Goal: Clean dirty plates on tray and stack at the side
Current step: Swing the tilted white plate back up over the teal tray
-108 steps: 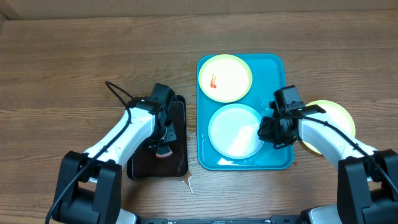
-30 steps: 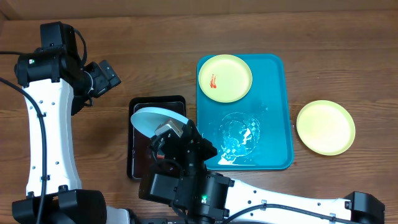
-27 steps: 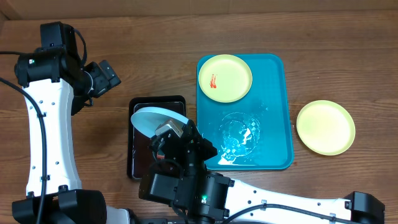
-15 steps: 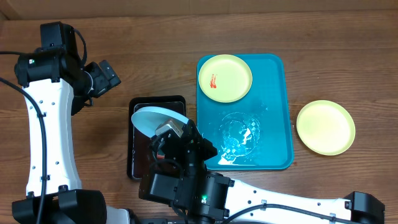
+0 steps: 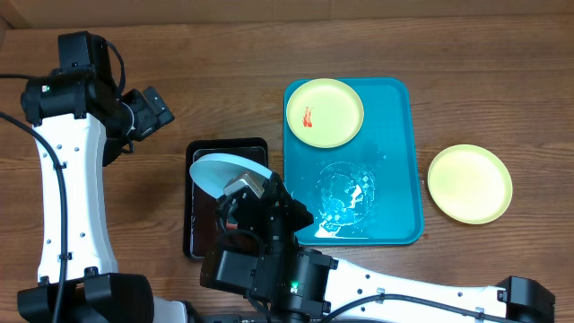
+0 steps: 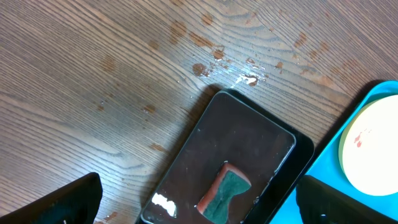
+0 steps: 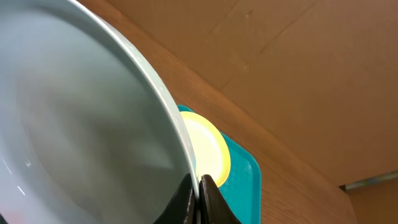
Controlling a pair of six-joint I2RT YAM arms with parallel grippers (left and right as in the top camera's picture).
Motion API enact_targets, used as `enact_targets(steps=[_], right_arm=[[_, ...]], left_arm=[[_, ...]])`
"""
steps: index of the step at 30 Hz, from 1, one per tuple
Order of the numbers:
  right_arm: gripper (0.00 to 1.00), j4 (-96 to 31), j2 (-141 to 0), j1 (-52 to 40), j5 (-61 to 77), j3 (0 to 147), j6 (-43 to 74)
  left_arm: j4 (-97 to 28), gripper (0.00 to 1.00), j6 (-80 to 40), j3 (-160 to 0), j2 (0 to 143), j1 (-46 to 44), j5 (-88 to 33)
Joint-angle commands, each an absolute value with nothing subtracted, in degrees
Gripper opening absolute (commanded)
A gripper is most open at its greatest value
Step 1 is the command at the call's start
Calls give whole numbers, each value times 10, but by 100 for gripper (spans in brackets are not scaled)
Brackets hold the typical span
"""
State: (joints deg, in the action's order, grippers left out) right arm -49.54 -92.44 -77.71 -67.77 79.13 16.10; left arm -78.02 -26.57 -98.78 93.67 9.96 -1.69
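My right gripper (image 5: 247, 187) is shut on the rim of the light blue plate (image 5: 224, 169), holding it tilted above the black tray. In the right wrist view this plate (image 7: 81, 124) fills the left side, its edge pinched between the fingers (image 7: 214, 199). A yellow-green plate with a red smear (image 5: 325, 112) lies at the far end of the turquoise tray (image 5: 395, 126). Another yellow-green plate (image 5: 469, 184) lies on the table to the right of the tray. My left gripper (image 5: 151, 109) hangs open, high at the far left; the left gripper (image 6: 199, 183) has nothing between its fingers.
A black tray (image 6: 249, 134) left of the turquoise one holds a green and red sponge (image 6: 225, 191). A wet patch (image 5: 345, 199) covers the near half of the turquoise tray. Small wet spots (image 6: 245, 78) mark the wood beyond the black tray.
Since the earliest frame the right gripper has lifted the blue plate off the tray and carried it left over the black tray. The left arm has risen off the sponge. Nothing moved in the last second.
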Motion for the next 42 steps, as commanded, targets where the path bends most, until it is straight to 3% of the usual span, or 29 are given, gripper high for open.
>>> enact_targets(steps=[1,19,25,30,33,36,42], right_arm=[[4,-491,-926,-778,-694,803,169],[4,-491,-926,-778,-695,803,169],[4,-498,-926,-723,-680,803,216],[4,-494,-926,-621,-430,803,252],[4,-507,-926,-598,-389,803,258],[4,-496,-926,-607,-391,803,252],[4,-486,-926,-642,-537,803,242]], left_arm=[[-779,100,-255,-995,935,101,-11],[-779,100,-255,-995,935,101,-11],[-779,100,-255,-995,935,101,-11],[-779,100,-255,-995,935,101,-11],[-779,100,-255,-995,935,101,-11],[-779,100,-255,-995,935,101,-11],[-779,100,-255,-995,935,101,-11]])
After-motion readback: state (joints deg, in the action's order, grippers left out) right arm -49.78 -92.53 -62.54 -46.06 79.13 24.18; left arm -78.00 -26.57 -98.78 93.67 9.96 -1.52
